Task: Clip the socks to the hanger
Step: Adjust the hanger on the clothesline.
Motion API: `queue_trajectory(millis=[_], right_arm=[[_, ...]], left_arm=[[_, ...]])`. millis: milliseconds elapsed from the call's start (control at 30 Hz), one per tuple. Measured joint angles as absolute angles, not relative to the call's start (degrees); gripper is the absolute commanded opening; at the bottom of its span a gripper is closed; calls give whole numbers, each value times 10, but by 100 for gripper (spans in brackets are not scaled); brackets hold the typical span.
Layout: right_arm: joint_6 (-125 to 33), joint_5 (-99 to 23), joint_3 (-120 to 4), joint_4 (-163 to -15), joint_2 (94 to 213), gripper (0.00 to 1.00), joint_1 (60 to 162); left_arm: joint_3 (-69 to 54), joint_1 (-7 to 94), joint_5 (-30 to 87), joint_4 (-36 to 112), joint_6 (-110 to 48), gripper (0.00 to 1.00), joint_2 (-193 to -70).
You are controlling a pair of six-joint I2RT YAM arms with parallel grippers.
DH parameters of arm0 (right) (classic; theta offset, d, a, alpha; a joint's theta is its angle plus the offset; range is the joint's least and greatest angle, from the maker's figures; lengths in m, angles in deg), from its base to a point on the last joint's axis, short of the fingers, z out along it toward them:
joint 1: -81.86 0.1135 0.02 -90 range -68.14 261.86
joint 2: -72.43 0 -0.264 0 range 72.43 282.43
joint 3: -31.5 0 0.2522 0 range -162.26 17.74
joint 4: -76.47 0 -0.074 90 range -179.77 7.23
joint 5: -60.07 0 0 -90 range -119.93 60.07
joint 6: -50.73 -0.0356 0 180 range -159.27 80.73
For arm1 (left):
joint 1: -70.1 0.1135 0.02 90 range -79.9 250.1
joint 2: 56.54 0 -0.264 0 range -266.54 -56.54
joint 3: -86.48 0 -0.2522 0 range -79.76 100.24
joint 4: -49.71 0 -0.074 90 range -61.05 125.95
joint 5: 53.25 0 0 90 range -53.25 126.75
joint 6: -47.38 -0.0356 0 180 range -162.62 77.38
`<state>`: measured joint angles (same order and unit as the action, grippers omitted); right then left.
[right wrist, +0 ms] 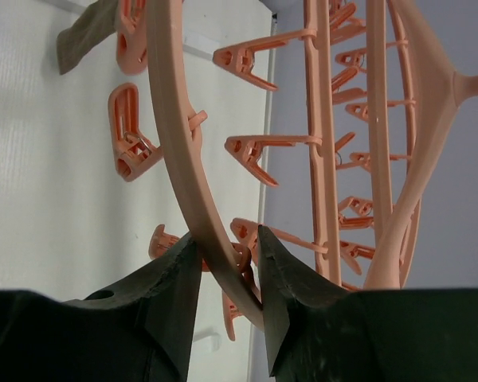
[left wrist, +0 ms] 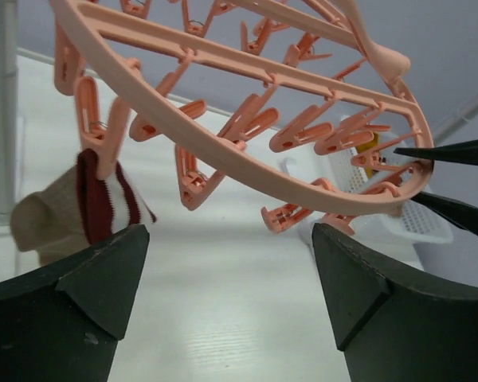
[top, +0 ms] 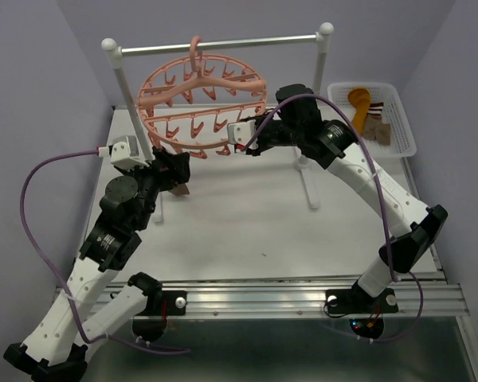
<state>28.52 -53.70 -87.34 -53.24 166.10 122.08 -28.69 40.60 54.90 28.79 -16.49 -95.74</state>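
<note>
The salmon-pink hanger (top: 199, 99) hangs by its hook from the rail, tilted, with many clips dangling. A brown sock with a dark red and white striped cuff (left wrist: 84, 208) hangs from a clip at the ring's left edge, seen small in the top view as a sock (top: 181, 189). My left gripper (left wrist: 229, 239) stands open close to that sock, with nothing between its fingers. My right gripper (right wrist: 228, 236) is shut on the hanger's rim (right wrist: 175, 143) at the ring's front right (top: 243, 142). Its dark fingertips (left wrist: 454, 179) show in the left wrist view.
A metal rail on white posts (top: 118, 72) carries the hanger, and its right post (top: 322, 56) has a foot on the table (top: 311, 191). A white basket (top: 402, 119) at the back right holds a mustard-orange sock (top: 360, 99) and brown socks (top: 378, 127).
</note>
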Motion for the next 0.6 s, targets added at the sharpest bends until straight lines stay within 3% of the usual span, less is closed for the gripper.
queue_trajectory(millis=[33,100,133,167,400,600], right_arm=[[280,-534,-885,-525,1662,38,1224],[275,-530,-892,-519,1663,38,1227],[273,-528,-895,-516,1663,38,1229],[269,-528,-895,-513,1663,38,1232],[252,-514,-897,-505,1669,38,1240],[239,-504,-906,-501,1677,38,1246]], left_arm=[[-287,406,537,288,-169,89,-958],[-287,406,511,288,-169,82,-967],[-288,406,499,289,-170,83,-972],[-288,406,483,291,-173,99,-982],[-312,406,422,317,-182,99,-1021],[-324,406,437,347,-182,99,-1012]])
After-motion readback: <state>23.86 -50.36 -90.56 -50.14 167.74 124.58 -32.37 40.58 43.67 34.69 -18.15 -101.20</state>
